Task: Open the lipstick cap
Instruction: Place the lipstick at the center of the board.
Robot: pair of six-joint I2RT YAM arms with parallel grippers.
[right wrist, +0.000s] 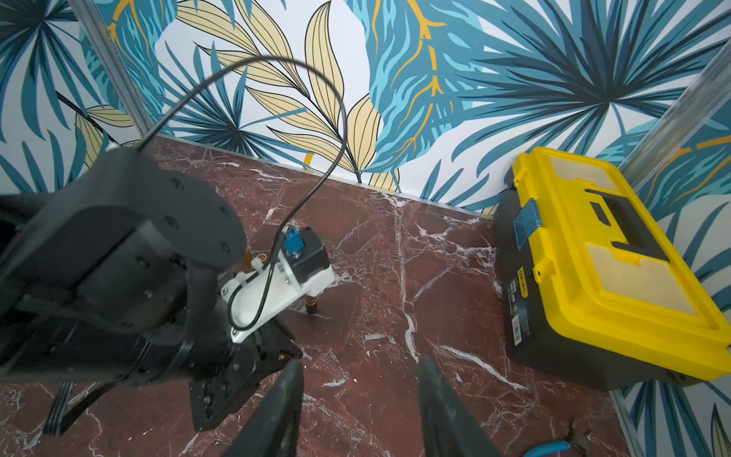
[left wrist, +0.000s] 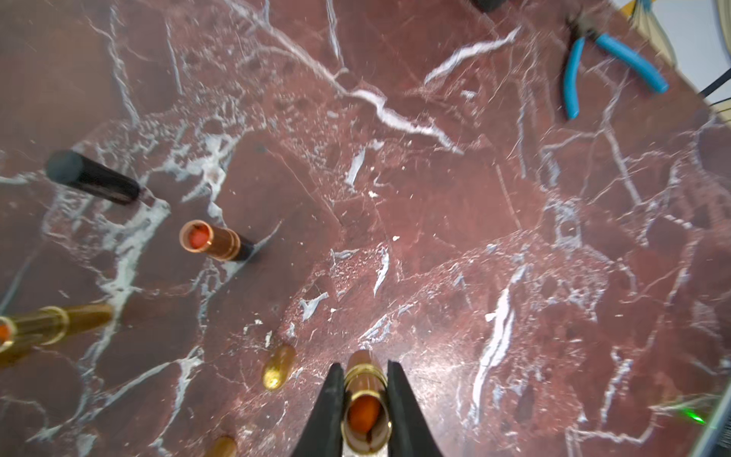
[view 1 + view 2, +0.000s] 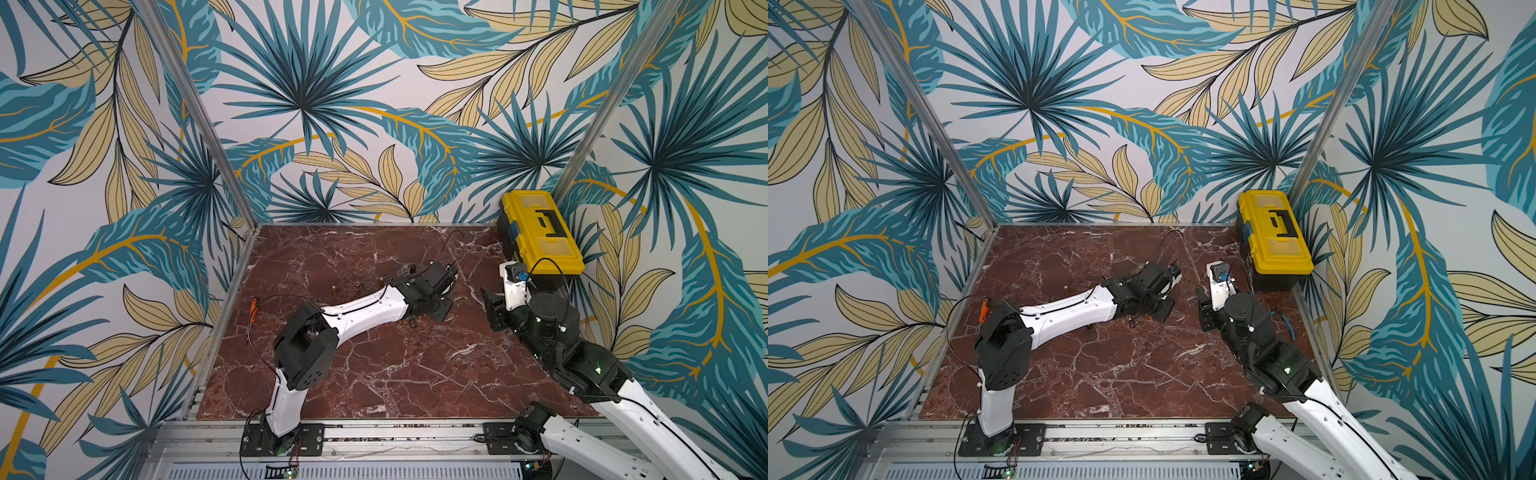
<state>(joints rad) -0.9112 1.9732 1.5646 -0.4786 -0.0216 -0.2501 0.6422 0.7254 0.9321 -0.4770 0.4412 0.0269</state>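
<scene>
Lipstick [image 2: 364, 399] sits clamped between my left fingers [image 2: 330, 407], long axis running along them: open mouth with the orange-red stick toward my wrist, base down at the counter [image 3: 374, 374], in its far half toward the right edge. My left arm [image 3: 365, 305] stretches low across, wrist bent down. My right fingers [image 1: 285, 399] hang spread, empty, by the yellow toolbox [image 1: 593, 257]; its side label is unreadable.

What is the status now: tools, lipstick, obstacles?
Left tool shut on lipstick, cap already off. Right tool open, empty. Gold cap close beside it; copper lipstick farther off.
</scene>
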